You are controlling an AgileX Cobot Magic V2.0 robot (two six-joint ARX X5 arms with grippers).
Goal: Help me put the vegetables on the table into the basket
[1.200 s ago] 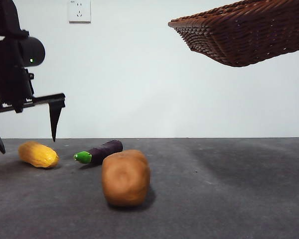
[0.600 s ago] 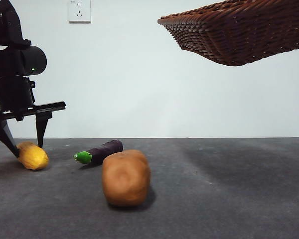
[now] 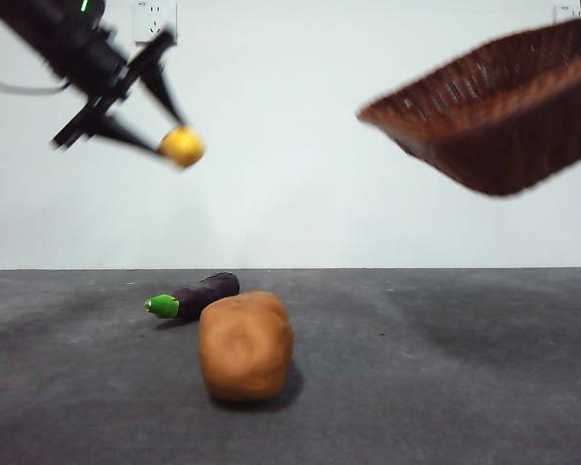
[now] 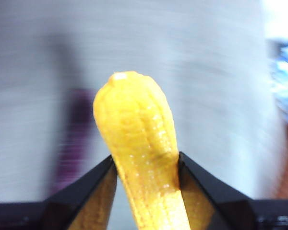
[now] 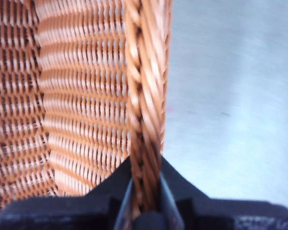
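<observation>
My left gripper (image 3: 165,116) is high at the upper left of the front view, tilted, shut on the yellow corn cob (image 3: 182,146). In the left wrist view the corn cob (image 4: 137,143) stands between the two black jaws of the gripper (image 4: 146,172). My right gripper (image 5: 145,191) is shut on the braided rim of the wicker basket (image 5: 77,105). The basket (image 3: 504,116) hangs tilted in the air at the upper right. On the dark grey table (image 3: 445,368) lie the purple eggplant (image 3: 196,294) and, nearer, the orange-brown potato (image 3: 245,345).
A white wall with a socket (image 3: 153,19) stands behind the table. The eggplant and potato lie left of centre, below the space between the two raised arms.
The left gripper closed on the corn cob and lifted it from the table, up and to the right. The basket dropped slightly and tilted more.
</observation>
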